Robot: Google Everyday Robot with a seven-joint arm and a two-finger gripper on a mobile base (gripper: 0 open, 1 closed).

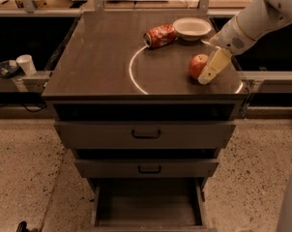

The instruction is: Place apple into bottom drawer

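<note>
The small red apple sits on the dark cabinet top, at its right side near the front edge. My gripper, cream-coloured, reaches down from the upper right and rests against the apple's right side. The bottom drawer is pulled open at the foot of the cabinet, and its dark inside shows nothing in it.
A crushed red soda can and a white bowl lie at the back of the top. Two wider drawers with black handles are closed above the open one. A white cup stands on a ledge at left.
</note>
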